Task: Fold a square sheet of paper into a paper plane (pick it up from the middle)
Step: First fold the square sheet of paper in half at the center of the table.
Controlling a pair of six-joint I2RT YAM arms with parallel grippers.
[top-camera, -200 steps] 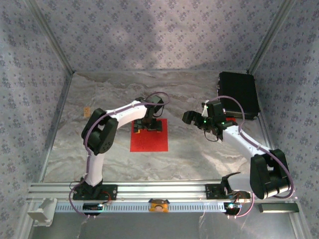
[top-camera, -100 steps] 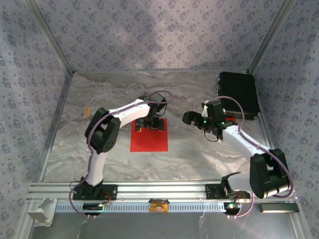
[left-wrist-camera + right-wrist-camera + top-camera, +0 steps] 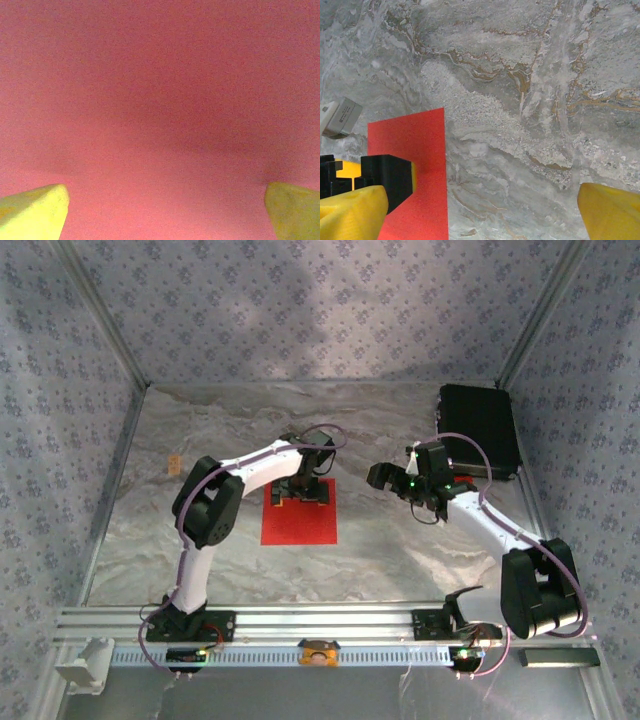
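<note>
The square sheet of paper (image 3: 298,518) is bright red and lies flat and unfolded on the marbled table. My left gripper (image 3: 304,490) points down over the sheet's far half, open wide. In the left wrist view the red sheet (image 3: 160,100) is very close, with the yellow fingertips (image 3: 32,212) far apart at the bottom corners. My right gripper (image 3: 385,478) hangs open above bare table, to the right of the sheet. Its wrist view shows the sheet's right edge (image 3: 420,150) and the left gripper's black finger (image 3: 387,177) standing on it. A paper plane is out of view.
A black case (image 3: 479,430) lies at the back right of the table. A small tan piece (image 3: 173,462) sits near the left wall. Patterned walls close in the table on three sides, and an aluminium rail (image 3: 320,621) runs along the front.
The left arm's elbow has shifted slightly to the right, and its gripper has stayed over the sheet's far half. The right arm has not moved.
</note>
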